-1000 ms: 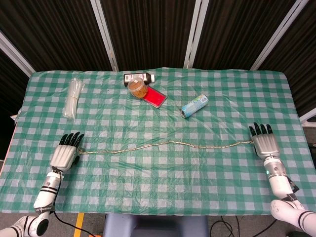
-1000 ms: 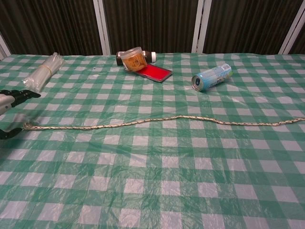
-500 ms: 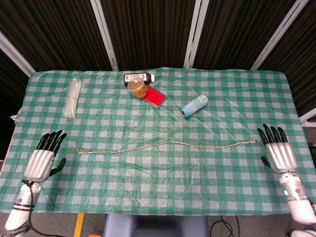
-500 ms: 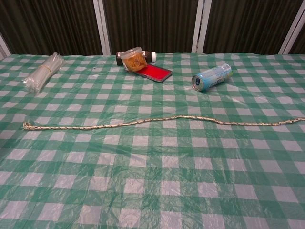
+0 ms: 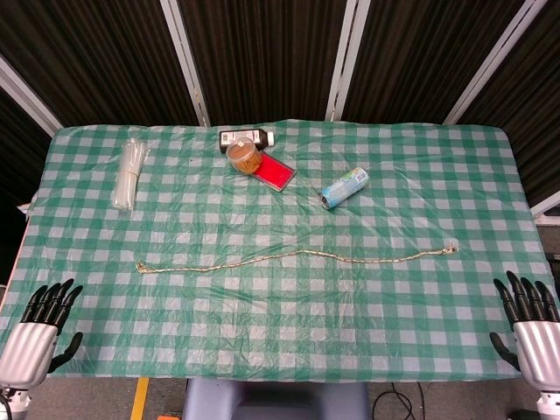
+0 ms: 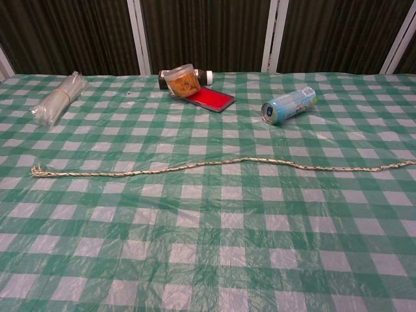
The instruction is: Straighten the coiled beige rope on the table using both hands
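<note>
Head view. Rope stretched nearly straight across the middle of the table, running from well inside the left edge to well inside the right edge, with a slight rise near its centre; both ends free on the checked cloth. Left hand at the near left corner, above the table, fingers spread apart, holding nothing, well apart from the rope. Right hand at the near right corner, likewise spread and empty, well apart from the rope. Toward the far edge: dark bottle, jar touching a red box. Can on its side, right of the box. Clear bundle near the far left corner.

Chest view. Rope lying across the table, frayed left end near the left edge of the view. Neither hand visible. Jar, red box, can and bundle along the far edge.
</note>
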`<act>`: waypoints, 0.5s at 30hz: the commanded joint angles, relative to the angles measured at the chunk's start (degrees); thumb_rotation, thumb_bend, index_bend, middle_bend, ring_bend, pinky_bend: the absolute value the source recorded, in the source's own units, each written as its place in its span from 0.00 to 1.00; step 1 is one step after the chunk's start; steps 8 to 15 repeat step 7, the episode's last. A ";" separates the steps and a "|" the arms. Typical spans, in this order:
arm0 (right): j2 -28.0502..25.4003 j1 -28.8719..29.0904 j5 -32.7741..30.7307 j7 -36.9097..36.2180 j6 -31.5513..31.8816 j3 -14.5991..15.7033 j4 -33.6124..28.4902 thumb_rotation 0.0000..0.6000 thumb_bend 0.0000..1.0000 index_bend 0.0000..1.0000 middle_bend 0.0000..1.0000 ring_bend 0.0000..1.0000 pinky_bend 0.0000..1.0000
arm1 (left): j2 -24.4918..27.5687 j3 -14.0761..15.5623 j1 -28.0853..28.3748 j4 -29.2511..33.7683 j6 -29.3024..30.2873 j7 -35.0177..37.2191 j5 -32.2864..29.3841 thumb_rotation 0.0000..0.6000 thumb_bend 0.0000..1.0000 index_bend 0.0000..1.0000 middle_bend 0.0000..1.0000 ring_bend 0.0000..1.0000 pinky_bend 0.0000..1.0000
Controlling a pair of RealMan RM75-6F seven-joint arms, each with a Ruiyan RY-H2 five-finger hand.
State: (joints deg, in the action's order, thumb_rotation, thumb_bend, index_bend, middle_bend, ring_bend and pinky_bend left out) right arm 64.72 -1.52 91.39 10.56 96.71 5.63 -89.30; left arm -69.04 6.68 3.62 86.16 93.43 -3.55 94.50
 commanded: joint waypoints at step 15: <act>-0.61 -0.48 0.03 -1.19 -1.31 -0.99 0.09 1.00 0.34 0.00 0.00 0.00 0.00 | -0.26 -1.35 -0.10 -0.49 -1.65 0.15 -0.57 1.00 0.41 0.00 0.00 0.00 0.04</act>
